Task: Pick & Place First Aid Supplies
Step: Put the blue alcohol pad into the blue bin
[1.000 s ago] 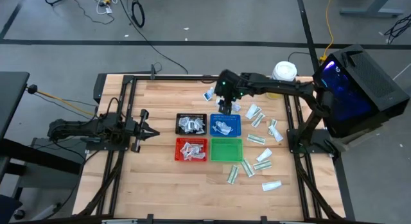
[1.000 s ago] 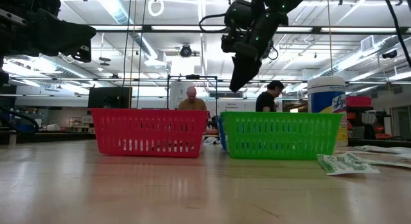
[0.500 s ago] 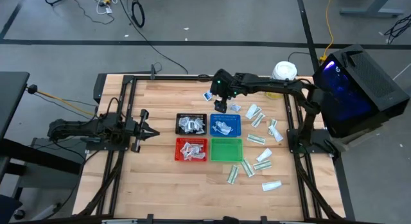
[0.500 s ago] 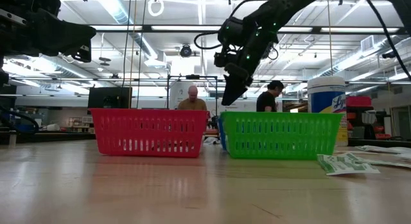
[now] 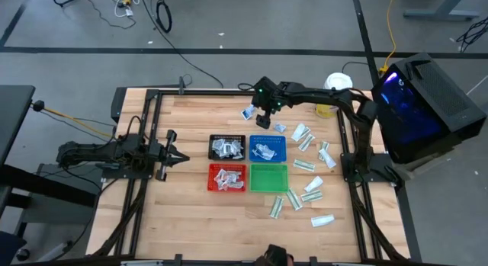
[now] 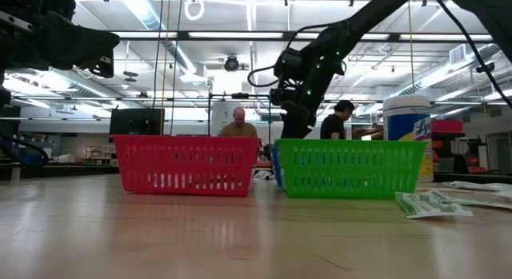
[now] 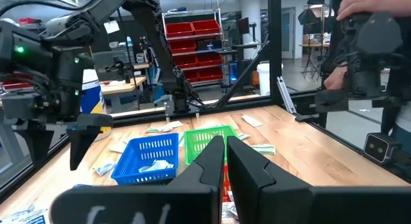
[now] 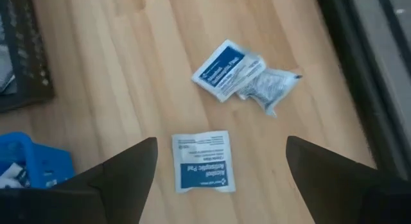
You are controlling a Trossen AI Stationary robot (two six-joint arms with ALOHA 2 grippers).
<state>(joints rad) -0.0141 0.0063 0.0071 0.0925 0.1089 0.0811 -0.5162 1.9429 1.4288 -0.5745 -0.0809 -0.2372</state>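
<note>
1. Nearest the low camera, at the lower right of that view, a green-and-white packet (image 6: 430, 204) lies flat on the desk (image 6: 240, 239), with more strewn at the right of the overhead frame (image 5: 305, 196).
2. Behind it stand the red tray (image 6: 186, 163) and green tray (image 6: 349, 167); from above, the black tray (image 5: 227, 147) and blue tray (image 5: 268, 148) sit just beyond them, the red, black and blue ones already holding packets and the green tray bare.
3. At left centre of the overhead frame the left pincer (image 5: 169, 154) waits with its fingers pressed together, holding nothing.
4. Beyond the blue tray, upper centre overhead, the right pincer (image 5: 263, 119) hangs on a long outstretched arm, wrist bent down, fingers spread wide and empty.
5. Its wrist camera looks down between those fingers on a squarish white packet with blue print (image 8: 202, 161), flat on bare wood; two more packets (image 8: 244, 76) lie overlapping a little farther on.
6. The step in hand looks like the approach for a pick. The next move likely calls for a straight descent centred over the single packet, then closing low enough to catch its thin edges.
</note>
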